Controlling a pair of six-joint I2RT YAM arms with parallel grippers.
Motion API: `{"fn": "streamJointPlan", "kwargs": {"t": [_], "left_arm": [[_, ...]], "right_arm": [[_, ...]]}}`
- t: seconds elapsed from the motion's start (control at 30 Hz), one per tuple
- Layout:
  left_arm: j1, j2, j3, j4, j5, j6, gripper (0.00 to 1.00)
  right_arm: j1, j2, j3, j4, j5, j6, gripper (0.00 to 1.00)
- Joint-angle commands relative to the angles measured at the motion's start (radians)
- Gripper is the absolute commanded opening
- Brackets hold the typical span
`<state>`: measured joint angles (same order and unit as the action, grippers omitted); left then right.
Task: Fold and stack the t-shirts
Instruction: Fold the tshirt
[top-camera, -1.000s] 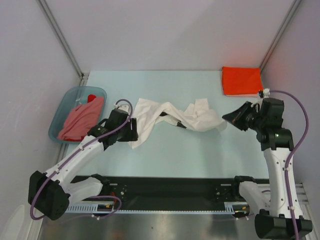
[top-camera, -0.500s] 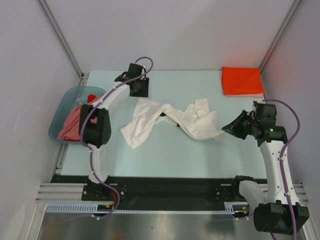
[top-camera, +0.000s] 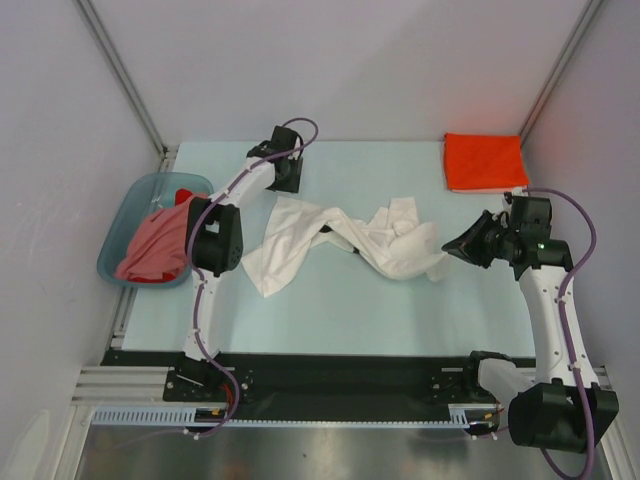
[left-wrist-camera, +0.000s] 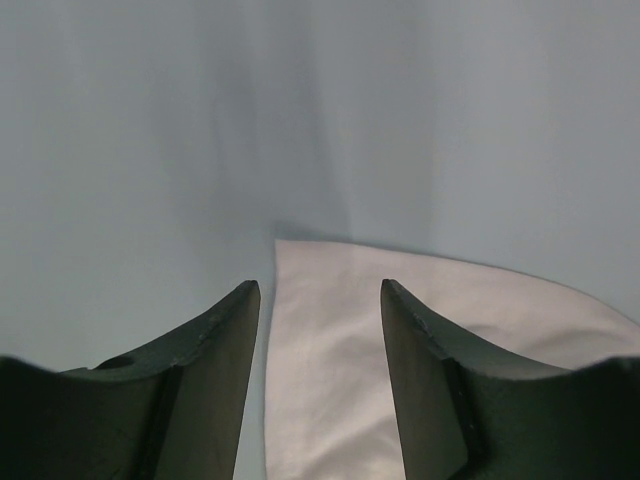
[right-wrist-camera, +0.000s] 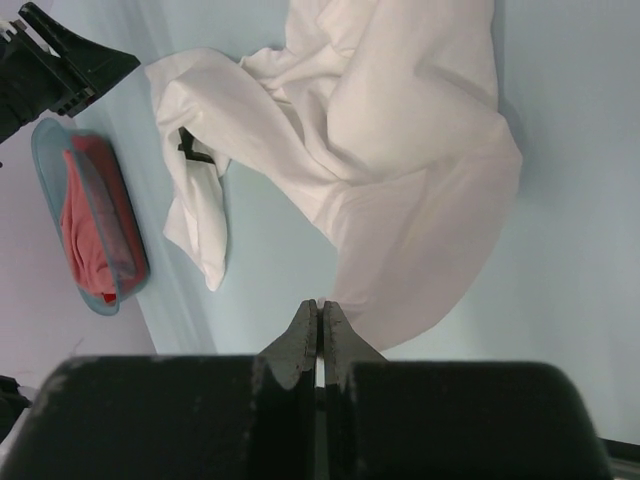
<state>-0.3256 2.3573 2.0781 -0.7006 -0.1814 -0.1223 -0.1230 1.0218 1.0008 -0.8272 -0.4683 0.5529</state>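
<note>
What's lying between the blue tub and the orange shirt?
In the top view, the crumpled white t-shirt and the left arm lie between them.

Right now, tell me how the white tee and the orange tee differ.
The white tee lies crumpled and strung out across mid-table; the orange tee is folded into a neat rectangle at the far right corner. The white tee covers more table than the orange tee. The white tee shows small black marks; the orange tee looks plain. Both are cloth lying on the table.
</note>
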Motion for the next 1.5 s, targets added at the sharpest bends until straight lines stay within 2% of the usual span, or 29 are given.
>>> {"fn": "streamJointPlan", "kwargs": {"t": [0.0,0.2,0.57,0.77,0.93,1.07,1.3,1.47], "left_arm": [[0.010,0.013,-0.007,0.022,-0.041,0.023,0.58],[0.019,0.057,0.011,0.036,-0.024,0.019,0.58],[0.040,0.157,0.160,-0.056,0.014,-0.030,0.58],[0.040,0.096,0.047,-0.017,0.026,-0.051,0.58],[0.039,0.092,0.050,-0.036,0.029,-0.051,0.59],[0.033,0.069,-0.008,-0.022,0.030,-0.062,0.58],[0.020,0.062,-0.030,-0.022,0.034,-0.074,0.47],[0.020,0.086,-0.006,-0.028,0.039,-0.080,0.43]], "right_arm": [[-0.004,0.012,0.051,0.049,-0.033,-0.018,0.00],[-0.003,0.031,0.059,0.057,-0.040,-0.016,0.00],[-0.001,0.032,0.058,0.053,-0.041,-0.022,0.00],[-0.003,0.029,0.052,0.056,-0.039,-0.019,0.00],[-0.003,0.032,0.047,0.065,-0.047,-0.013,0.00],[-0.003,0.027,0.044,0.066,-0.047,-0.010,0.00],[-0.006,0.023,0.039,0.072,-0.047,-0.007,0.00],[-0.009,0.026,0.044,0.077,-0.046,-0.004,0.00]]}}
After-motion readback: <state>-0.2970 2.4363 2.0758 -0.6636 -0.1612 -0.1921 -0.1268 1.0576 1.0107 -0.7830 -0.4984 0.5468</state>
